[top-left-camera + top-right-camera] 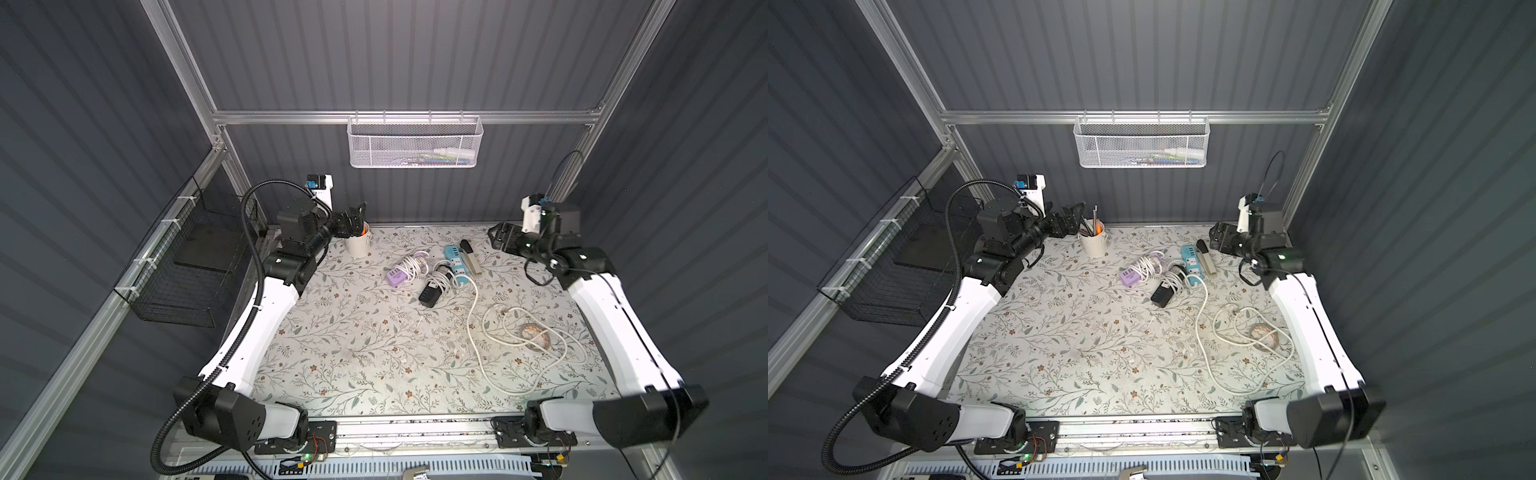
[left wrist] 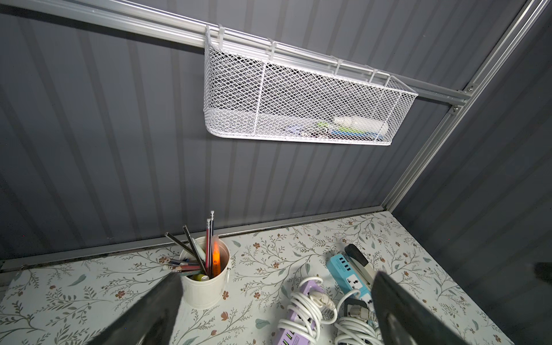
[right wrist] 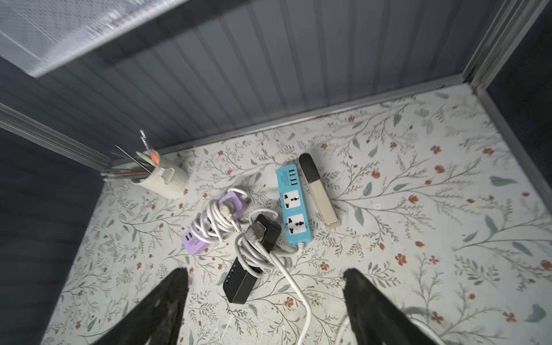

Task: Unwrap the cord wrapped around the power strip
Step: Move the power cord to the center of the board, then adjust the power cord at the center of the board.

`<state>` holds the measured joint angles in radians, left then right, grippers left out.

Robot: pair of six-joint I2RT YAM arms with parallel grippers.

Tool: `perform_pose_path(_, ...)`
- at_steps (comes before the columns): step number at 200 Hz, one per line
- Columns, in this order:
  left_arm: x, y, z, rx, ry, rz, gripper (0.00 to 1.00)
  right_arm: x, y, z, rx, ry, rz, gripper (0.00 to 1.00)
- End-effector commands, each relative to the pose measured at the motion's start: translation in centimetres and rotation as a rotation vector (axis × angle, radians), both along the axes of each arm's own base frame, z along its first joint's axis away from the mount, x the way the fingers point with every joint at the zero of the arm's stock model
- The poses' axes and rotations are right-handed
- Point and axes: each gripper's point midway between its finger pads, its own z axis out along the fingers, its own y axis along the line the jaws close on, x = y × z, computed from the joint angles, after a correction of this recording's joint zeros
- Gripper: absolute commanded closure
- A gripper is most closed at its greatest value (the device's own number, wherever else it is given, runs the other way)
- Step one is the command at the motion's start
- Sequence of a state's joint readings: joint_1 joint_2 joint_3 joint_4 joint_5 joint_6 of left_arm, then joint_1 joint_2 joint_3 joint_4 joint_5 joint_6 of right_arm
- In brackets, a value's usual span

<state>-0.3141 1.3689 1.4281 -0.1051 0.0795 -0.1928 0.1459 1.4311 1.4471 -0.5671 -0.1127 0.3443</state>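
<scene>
Find blue power strip [image 1: 457, 264] lying far centre-right on surface [image 1: 353, 353], with white cord [image 3: 294, 283] trailing loose toward near right, so apparently unwound; see left tool [image 1: 355, 216] and right tool [image 1: 498, 237] at far corners, jaws apart, empty, presumably so as not to snag it.

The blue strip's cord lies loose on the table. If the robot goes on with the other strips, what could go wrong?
The loose white cord runs against the black strip's coil; pulling that coil may drag both. Its loops lie beside the right arm, which might snag them. The open left hand is high and clear of the pencil cup, but could tip it if it came down there.
</scene>
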Motion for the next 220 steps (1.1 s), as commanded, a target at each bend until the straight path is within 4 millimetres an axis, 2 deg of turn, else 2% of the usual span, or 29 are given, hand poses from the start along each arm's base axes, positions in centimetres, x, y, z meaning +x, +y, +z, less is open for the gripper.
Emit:
perform_pose_path(1, 0.0, -0.3, 0.4, -0.004, -0.026, -0.022, 0.0, 2.9, 1.4, -3.5, -0.004, 0.048, 0.009, 0.22)
perform_pose_path(19, 0.0, -0.4, 0.3, -0.003, -0.023, -0.026, 0.0, 4.5, 2.3, -7.3, -0.018, 0.137, 0.021, 0.27)
perform_pose_path(36, 0.0, -0.4, 0.2, 0.003, -0.02, -0.027, 0.0, 4.3, 3.0, -9.5, -0.029, 0.179, 0.033, 0.28)
perform_pose_path(68, 0.1, -0.6, -0.2, 0.012, -0.01, -0.034, 0.0, 2.2, 2.5, -11.2, -0.031, 0.203, 0.016, 0.23)
perform_pose_path(123, 0.2, -0.8, -0.3, 0.008, -0.005, -0.045, 0.0, -1.7, 2.8, -14.9, -0.017, 0.304, 0.073, 0.23)
perform_pose_path(147, 0.3, -1.0, -0.5, 0.0, 0.001, -0.056, 0.0, -2.0, 2.6, -17.1, -0.018, 0.349, 0.071, 0.23)
perform_pose_path(172, 0.3, -1.1, -0.5, -0.001, 0.002, -0.059, 0.0, -1.3, 2.6, -18.8, 0.0, 0.367, 0.057, 0.26)
perform_pose_path(187, 0.2, -1.0, -0.5, 0.001, 0.001, -0.052, 0.0, -1.1, 2.6, -19.6, 0.0, 0.386, 0.05, 0.32)
perform_pose_path(200, 0.2, -0.9, -0.4, 0.003, -0.002, -0.05, 0.0, -0.8, 2.6, -20.4, 0.02, 0.401, 0.048, 0.43)
perform_pose_path(207, 0.2, -0.9, -0.4, 0.003, -0.003, -0.05, 0.0, -0.4, 2.5, -20.4, 0.034, 0.391, 0.042, 0.54)
perform_pose_path(220, 0.2, -0.9, -0.5, 0.005, -0.001, -0.049, 0.0, -0.4, 2.2, -20.7, 0.048, 0.392, 0.027, 0.81)
